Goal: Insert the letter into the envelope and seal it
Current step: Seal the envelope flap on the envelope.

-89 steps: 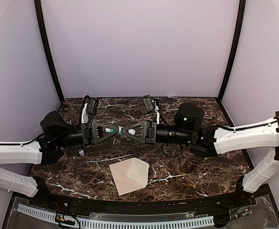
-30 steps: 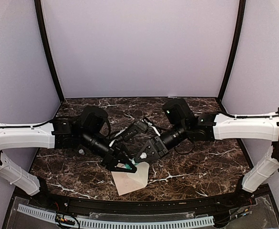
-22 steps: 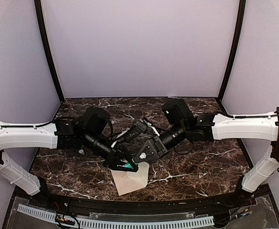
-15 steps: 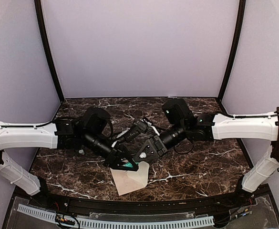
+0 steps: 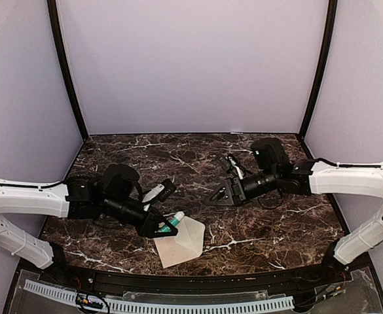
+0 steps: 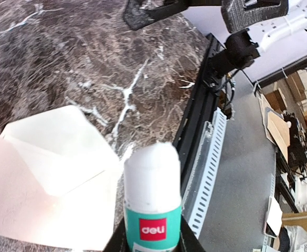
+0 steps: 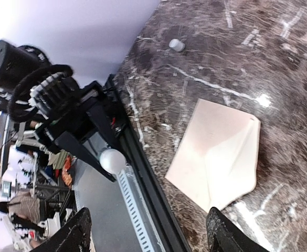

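The cream envelope [image 5: 180,241] lies flat near the table's front edge with its triangular flap open, and it also shows in both wrist views [image 6: 48,173] [image 7: 216,157]. The letter is not in view as a separate sheet. My left gripper [image 5: 165,228] is shut on a teal glue stick [image 6: 153,197] with a white rounded top, held well above the envelope's left corner. The stick's white tip [image 7: 113,160] shows in the right wrist view. My right gripper [image 5: 218,195] hangs open and empty over the table, to the right of and behind the envelope.
A small white cap-like piece [image 7: 177,45] lies on the dark marble table [image 5: 276,229] away from the envelope. A black rail and a perforated strip [image 5: 178,304] run along the front edge. Purple walls close in the back and sides.
My right gripper has let go of the glue stick, opened and drawn back to the right. The left arm has moved lower and toward the front, keeping the stick.
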`<action>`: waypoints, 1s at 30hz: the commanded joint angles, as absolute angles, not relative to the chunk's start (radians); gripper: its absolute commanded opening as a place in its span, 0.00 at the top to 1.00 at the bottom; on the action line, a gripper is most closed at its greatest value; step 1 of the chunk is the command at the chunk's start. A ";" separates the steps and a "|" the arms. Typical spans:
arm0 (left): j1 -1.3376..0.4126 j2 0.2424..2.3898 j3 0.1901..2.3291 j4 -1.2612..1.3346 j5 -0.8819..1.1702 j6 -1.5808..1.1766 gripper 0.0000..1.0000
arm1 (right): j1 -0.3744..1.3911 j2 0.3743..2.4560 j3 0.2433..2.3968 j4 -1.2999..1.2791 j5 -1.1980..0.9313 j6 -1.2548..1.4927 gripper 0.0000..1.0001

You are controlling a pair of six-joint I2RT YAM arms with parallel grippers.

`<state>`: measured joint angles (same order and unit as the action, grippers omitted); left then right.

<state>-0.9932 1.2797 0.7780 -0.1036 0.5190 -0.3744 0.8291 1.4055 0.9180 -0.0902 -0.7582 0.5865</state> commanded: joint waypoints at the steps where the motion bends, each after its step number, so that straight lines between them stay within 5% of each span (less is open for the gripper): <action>1: -0.988 1.211 0.687 -0.012 0.315 -0.498 1.00 | 0.813 1.381 0.850 -0.063 -0.544 0.640 0.33; 17: -0.874 1.313 0.457 0.285 0.227 -0.643 1.00 | 0.893 1.560 0.717 0.119 -0.322 0.766 0.75; 30: -0.873 1.451 0.395 0.380 0.267 -0.657 1.00 | 0.947 1.754 0.807 0.191 -0.328 0.780 0.82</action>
<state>-0.8768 1.4292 0.4229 0.3210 0.2447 -0.6491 0.9279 1.7176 0.7624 0.1146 -0.3206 0.7731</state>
